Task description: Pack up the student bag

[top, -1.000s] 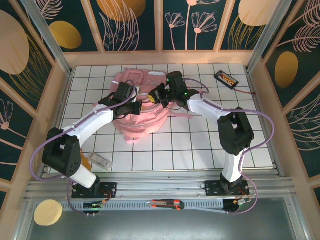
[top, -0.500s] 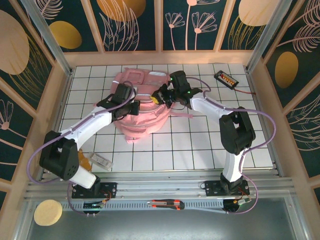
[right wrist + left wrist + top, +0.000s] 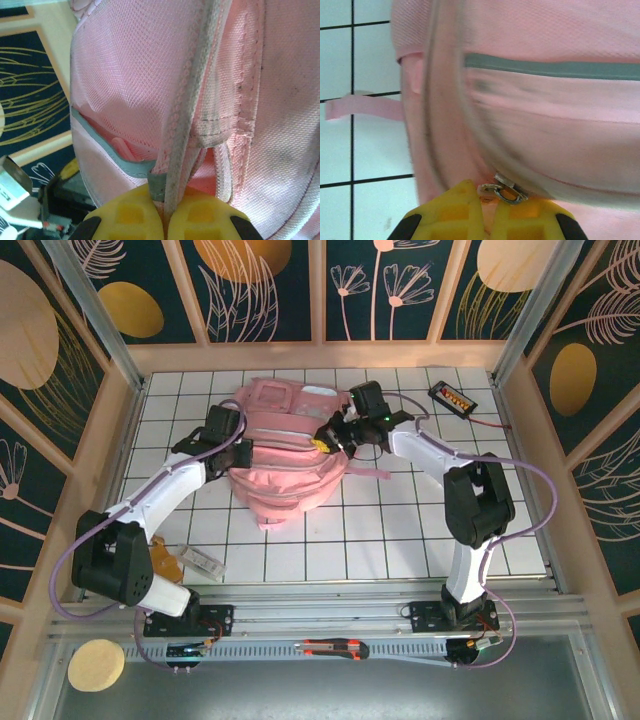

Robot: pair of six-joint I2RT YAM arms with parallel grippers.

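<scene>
- Two seams of the student bag [image 3: 290,465] are being pinched: left gripper [image 3: 487,222] at the zip pull [image 3: 504,189], right gripper [image 3: 165,220] on webbing [image 3: 187,115].
- Limp, light fabric: stitched edges are being judged the surest holds.

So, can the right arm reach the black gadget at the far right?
Probably not yet: the right hand is shut on the student bag, though bare table separates it from the black gadget.

Top camera: high, facing down over table [image 3: 400,530]. Wrist cameras: very close; all share student bag [image 3: 290,460].
</scene>
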